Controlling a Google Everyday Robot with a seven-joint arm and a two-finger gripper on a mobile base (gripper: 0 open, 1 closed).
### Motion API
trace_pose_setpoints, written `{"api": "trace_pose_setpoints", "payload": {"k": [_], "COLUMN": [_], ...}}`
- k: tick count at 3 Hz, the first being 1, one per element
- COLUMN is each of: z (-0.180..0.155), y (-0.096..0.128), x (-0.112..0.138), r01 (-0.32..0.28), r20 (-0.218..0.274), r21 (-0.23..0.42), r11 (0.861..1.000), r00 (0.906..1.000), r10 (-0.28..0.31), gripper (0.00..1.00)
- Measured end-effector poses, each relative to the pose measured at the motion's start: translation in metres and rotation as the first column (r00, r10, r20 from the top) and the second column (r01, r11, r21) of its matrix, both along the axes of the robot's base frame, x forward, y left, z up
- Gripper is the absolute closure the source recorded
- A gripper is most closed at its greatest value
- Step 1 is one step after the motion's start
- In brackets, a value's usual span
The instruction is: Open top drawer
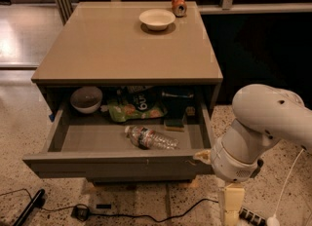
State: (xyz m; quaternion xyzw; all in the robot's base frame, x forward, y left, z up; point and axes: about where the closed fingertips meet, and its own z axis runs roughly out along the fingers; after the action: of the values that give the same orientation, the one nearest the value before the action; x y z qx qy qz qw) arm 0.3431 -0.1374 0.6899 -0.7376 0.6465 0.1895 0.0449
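Judging by how things lie, you have the main work done: the drawer [117,164] stands pulled well out from under the tabletop [122,49], its front far forward of the cabinet and its inside open to view. A bottle [151,138] lies on its side near the front, and a grey bowl [86,98], a green pouch [129,109] and a sponge [174,124] sit toward the back. On the tabletop, at its far edge, are a pale bowl [157,19] and a can [179,4].

What is left looks small. You might draw the drawer a little further if it has more travel, though you cannot see from here whether it does. Otherwise you only need to take the arm clear.

The gripper [232,201] hangs at the near right, pointing down toward the floor, just beside the drawer's right front corner and lower than its front. The drawer lies to its left and slightly farther away. The gripper is spread wide, and nothing shows it holding the drawer.
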Motion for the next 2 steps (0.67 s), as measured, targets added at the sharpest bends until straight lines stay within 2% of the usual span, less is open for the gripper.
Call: {"api": "trace_pose_setpoints", "payload": {"k": [2], "z": [0.0147], "y": [0.0058], "x": [0.0018], "r01": [-0.010], "r20": [0.041], "r21": [0.029], "r11": [1.000], "r00": [0.9991], "r10": [0.009], "gripper": [0.00]}}
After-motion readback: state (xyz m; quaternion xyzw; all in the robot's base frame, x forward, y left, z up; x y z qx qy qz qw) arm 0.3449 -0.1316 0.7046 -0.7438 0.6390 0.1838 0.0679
